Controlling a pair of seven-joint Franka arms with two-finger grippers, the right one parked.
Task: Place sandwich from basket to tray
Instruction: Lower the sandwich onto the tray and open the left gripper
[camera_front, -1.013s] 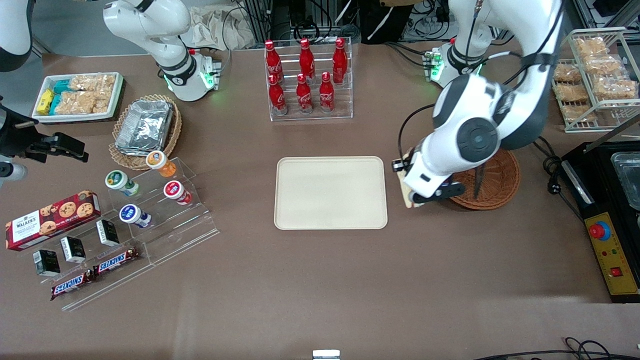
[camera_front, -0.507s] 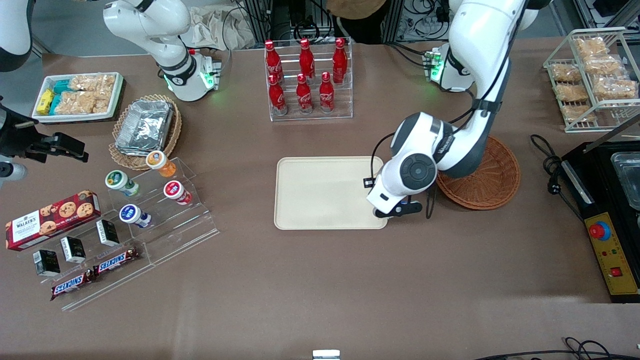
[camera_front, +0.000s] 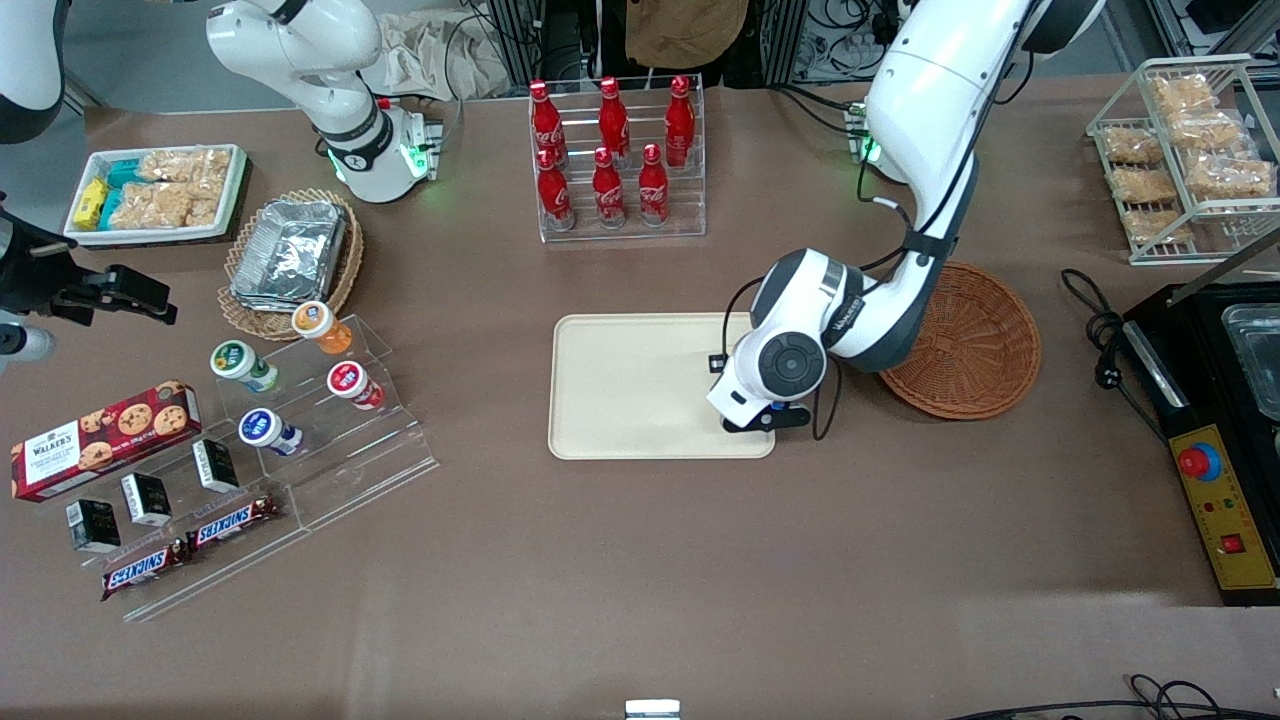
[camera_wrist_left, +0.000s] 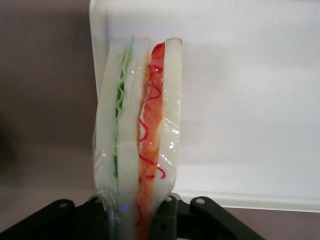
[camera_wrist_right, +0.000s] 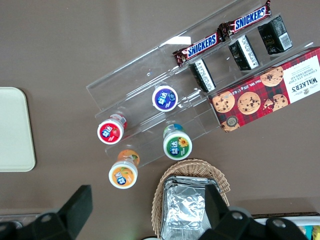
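Sandwich (camera_wrist_left: 137, 135), clingfilm-wrapped, in tool (camera_wrist_left: 142, 222)

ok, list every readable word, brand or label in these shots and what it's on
"SNICKERS": two brown candy bars on the clear acrylic stepped stand.
"WALKER'S": red tartan cookie box; its smaller print is unreadable.
Red Coca-Cola-style bottles: white script unreadable.
Round-lidded small cups, small black cartons: print unreadable.
Left gripper, over the cream-beige rectangular plastic tray, grips the wrapped triangular white-bread sandwich: no text.

You get even overhead light and soft shadows; the tray (camera_wrist_left: 240, 75) glares white, and the sandwich (camera_wrist_left: 137, 135) looks slightly blurred.
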